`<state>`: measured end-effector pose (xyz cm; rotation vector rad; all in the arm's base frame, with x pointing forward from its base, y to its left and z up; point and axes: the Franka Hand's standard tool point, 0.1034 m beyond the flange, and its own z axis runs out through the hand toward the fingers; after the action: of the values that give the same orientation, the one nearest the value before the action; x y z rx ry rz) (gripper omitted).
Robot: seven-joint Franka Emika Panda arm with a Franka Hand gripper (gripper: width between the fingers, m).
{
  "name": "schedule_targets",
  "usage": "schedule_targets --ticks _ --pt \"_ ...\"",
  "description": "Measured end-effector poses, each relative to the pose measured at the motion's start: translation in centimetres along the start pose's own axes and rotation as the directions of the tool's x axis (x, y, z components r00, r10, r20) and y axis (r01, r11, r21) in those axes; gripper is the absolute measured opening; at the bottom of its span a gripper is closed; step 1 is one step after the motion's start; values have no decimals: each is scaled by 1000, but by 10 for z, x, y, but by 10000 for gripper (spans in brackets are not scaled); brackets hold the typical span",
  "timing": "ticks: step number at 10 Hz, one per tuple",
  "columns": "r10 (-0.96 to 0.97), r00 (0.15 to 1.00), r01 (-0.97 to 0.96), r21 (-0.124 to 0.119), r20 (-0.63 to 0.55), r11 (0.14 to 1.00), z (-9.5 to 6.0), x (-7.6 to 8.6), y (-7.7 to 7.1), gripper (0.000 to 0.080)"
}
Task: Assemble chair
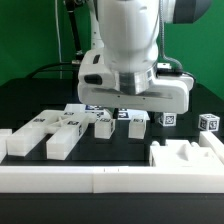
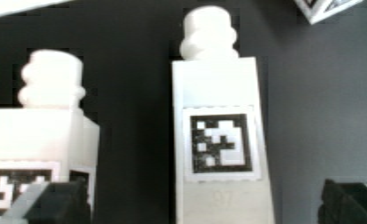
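Nearest, at the front of the exterior view: long white border rail (image 1: 100,182), no chair part. Just behind, toward the exterior view's right, a notched white block (image 1: 185,155); toward the exterior view's left, tagged slabs (image 1: 55,135) flat on the black table (image 1: 25,105). Farther back, a row of short tagged chair parts (image 1: 103,125), with the gripper (image 1: 124,108) poised directly above the row, jaws spread wide, nothing between them. Beyond, toward the exterior view's right, small tagged cubes (image 1: 207,122), well apart from the arm.

Wrist view, same order: dark fingertips (image 2: 47,205) at the frame's corners, either side of a tagged bar (image 2: 217,120) with a rounded peg (image 2: 206,38) on its far end; beside it, not touching, a second pegged bar (image 2: 47,125).

Judged step: approach for a grasp on the centred bar. Advice:
- Descend straight, centred on the tag.
- Close only once both fingers flank the bar's long sides.
- Grip the shaft, short of the peg, leaving the peg free for its socket.
- Watch the finger nearer the second pegged bar, likeliest to nudge it.
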<state>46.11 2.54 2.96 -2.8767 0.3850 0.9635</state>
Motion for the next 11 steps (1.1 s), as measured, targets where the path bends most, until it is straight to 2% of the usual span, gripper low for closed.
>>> schedule_targets --ticks 2,4,9,11 --pt "-28 990 29 -5 140 1000 -1 -4 0 649" --pt "-52 970 53 0 237 999 -5 2 0 649" --pt "-52 968 54 0 245 999 -1 4 -1 649" --pt "-59 968 62 -4 244 998 2 4 -6 649"
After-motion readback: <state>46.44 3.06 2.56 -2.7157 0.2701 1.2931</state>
